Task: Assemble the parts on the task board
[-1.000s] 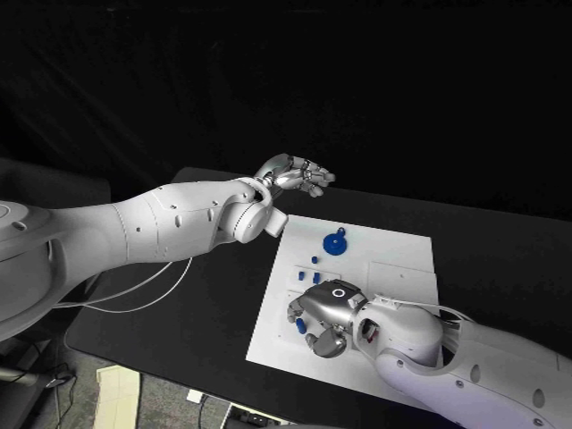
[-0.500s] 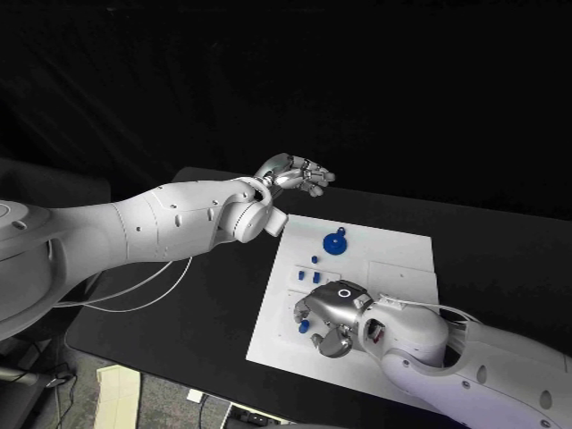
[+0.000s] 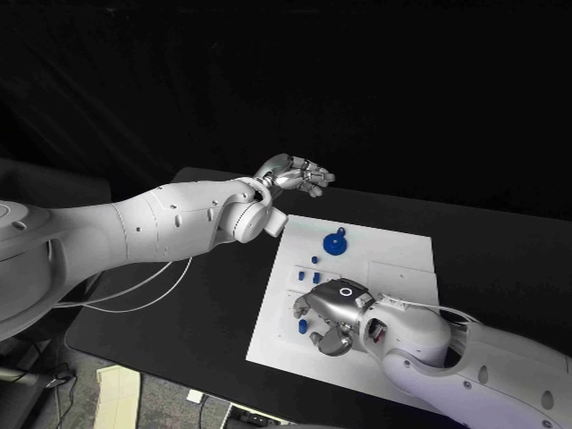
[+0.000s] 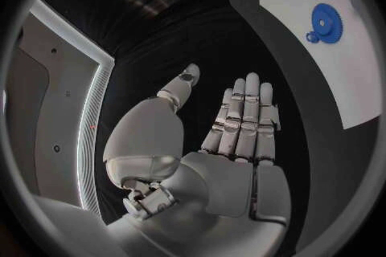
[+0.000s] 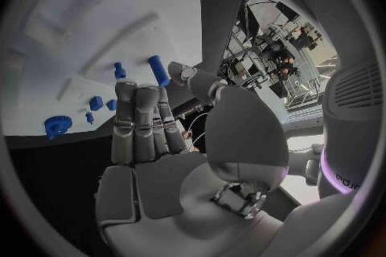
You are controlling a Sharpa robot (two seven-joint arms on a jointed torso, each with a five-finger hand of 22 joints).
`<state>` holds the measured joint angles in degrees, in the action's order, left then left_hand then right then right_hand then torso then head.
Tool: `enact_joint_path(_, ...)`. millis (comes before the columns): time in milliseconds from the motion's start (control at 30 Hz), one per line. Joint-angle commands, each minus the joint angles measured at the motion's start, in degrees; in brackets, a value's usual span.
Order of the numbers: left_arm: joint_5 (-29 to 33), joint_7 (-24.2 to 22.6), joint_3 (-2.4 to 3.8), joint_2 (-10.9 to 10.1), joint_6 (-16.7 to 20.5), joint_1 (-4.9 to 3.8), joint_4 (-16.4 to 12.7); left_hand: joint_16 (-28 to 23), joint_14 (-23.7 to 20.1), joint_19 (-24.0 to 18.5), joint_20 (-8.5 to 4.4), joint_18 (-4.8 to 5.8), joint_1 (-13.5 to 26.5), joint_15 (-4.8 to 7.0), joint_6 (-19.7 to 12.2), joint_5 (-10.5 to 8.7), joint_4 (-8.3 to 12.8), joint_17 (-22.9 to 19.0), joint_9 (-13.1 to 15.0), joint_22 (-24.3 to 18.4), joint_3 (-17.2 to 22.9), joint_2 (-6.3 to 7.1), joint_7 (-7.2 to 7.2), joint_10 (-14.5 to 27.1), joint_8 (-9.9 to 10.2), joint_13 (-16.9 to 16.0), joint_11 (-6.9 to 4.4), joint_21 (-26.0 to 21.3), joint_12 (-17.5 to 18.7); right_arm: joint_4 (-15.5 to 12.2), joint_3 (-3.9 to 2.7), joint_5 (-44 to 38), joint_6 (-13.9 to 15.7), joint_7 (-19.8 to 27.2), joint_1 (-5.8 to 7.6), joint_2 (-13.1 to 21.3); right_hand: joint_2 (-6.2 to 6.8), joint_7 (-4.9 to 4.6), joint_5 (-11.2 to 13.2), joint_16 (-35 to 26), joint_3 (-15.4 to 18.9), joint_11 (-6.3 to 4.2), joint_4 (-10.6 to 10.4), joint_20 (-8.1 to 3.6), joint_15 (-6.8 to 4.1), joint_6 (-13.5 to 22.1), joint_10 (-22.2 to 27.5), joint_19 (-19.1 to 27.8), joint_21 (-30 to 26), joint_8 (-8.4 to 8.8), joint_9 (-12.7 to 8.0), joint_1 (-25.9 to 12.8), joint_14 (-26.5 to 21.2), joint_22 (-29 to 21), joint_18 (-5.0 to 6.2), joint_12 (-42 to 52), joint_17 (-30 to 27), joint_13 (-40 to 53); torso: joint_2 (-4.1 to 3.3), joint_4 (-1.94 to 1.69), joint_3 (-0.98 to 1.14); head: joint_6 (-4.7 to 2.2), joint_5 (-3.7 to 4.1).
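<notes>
Head view: the right hand [image 3: 332, 315] hangs low over the near left part of the white task board [image 3: 402, 273], palm down, fingers curled downward toward the plate, and nothing can be seen pinched in them. Just beyond its knuckles, on the board, lie several small blue parts [image 3: 309, 276], and farther out from the hand, toward the board's far edge, sits a blue gear [image 3: 335, 242] with a smaller blue piece touching its rim. A blue bit shows at the hand's left flank, close beside the fingers; whether it touches them cannot be told. In the right wrist view the right hand's fingers [image 5: 138, 122] stand straight and close side by side, the thumb set apart, with the palm bare; a blue peg [image 5: 158, 70] lies on the board just past the fingertips, a second short peg [image 5: 119, 70] beside it, and the gear [image 5: 56, 126] well off to the side of the fingers. The left hand [image 3: 295, 174] is held up off the black table [image 3: 518, 259], beyond the board's far left corner, well apart from the right hand. The left wrist view shows its fingers [image 4: 245, 119] extended and pressed together, thumb apart, holding nothing, with the gear [image 4: 325, 22] on the board well beyond the fingertips.
</notes>
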<state>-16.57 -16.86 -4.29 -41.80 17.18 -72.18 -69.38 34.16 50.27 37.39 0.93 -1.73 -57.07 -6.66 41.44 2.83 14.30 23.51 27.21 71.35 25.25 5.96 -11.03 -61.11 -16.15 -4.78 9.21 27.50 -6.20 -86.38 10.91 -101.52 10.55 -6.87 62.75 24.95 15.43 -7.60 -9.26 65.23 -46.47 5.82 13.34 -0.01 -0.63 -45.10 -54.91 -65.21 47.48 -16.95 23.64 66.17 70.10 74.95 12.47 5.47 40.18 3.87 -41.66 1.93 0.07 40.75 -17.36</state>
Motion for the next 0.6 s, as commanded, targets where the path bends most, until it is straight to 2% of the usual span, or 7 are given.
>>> enact_joint_path(33, -0.04, -0.36, 0.04, 0.02, -0.58, -0.04, -0.15, -0.31, 0.27, 0.25, 0.11, -0.60, 0.64, -0.12, -0.26, 0.16, -0.36, 0.07, -0.09, 0.09, -0.07, 0.14, -1.23, 0.00, -0.26, 0.07, 0.31, -0.25, 0.36, -0.10, 0.00, 1.23, 2.64, 0.57, -0.08, -0.05, 0.63, 0.11, 0.74, 0.27, 0.37, -0.06, -0.14, -0.16, -0.10, 0.62, 0.53, -0.36, 0.13, 0.27, -0.10, 0.23, 0.10, 0.79, 2.53, -0.29, -0.09, -0.02, -0.01, 0.00, -0.05, 0.02, 0.06)
enact_joint_path(167, -0.04, -0.34, 0.04, 0.00, -0.64, -0.04, -0.20, -0.32, 0.27, 0.25, 0.11, -0.60, 0.64, -0.12, -0.27, 0.16, -0.36, 0.08, -0.09, 0.10, -0.07, 0.15, -1.23, 0.00, -0.26, 0.07, 0.31, -0.26, 0.37, -0.20, 0.00, 1.04, 2.11, 0.22, -0.08, 0.06, 0.51, 0.41, 1.08, 0.29, 0.48, 0.00, -0.36, -0.17, -0.04, 0.77, -0.09, -0.39, 0.11, 0.22, -0.09, 0.28, 0.14, 0.78, 2.53, 0.06, -0.14, 0.18, 0.01, -0.06, -0.04, 0.05, 0.10)
enact_joint_path(267, -0.04, -0.33, 0.04, -0.08, -0.61, -0.04, -0.21, -0.33, 0.26, 0.25, 0.11, -0.60, 0.63, -0.12, -0.27, 0.16, -0.36, 0.09, -0.09, 0.11, -0.06, 0.15, -1.23, 0.00, -0.26, 0.07, 0.31, -0.27, 0.38, -0.22, 0.00, 0.99, 1.64, 0.11, -0.08, 0.32, 0.07, 0.79, 1.00, 0.79, 0.84, 0.30, -0.47, -0.46, 0.24, 0.60, -4.37, -1.03, 0.49, -0.09, 0.01, 0.36, 0.78, 0.88, 2.53, 2.43, -0.02, 1.16, 0.03, -0.06, -0.07, 0.12, 0.06)
enact_joint_path(600, -0.04, -0.35, 0.04, -0.18, -0.59, -0.04, -0.27, -0.35, 0.27, 0.26, 0.10, -0.61, 0.59, -0.12, -0.29, 0.16, -0.35, 0.13, -0.09, 0.13, -0.05, 0.18, -1.23, 0.01, -0.27, 0.07, 0.32, -0.29, 0.39, -0.62, 0.00, 0.99, 0.83, 0.35, -0.15, 0.27, -0.49, 0.16, 0.25, 1.32, 1.08, -0.24, -0.20, -0.96, -0.28, -0.08, -9.14, -1.97, 0.98, -0.80, 0.17, 0.40, 1.63, 0.88, 2.53, 4.79, 0.01, 2.55, 0.01, -0.02, -0.01, 0.28, 0.00)
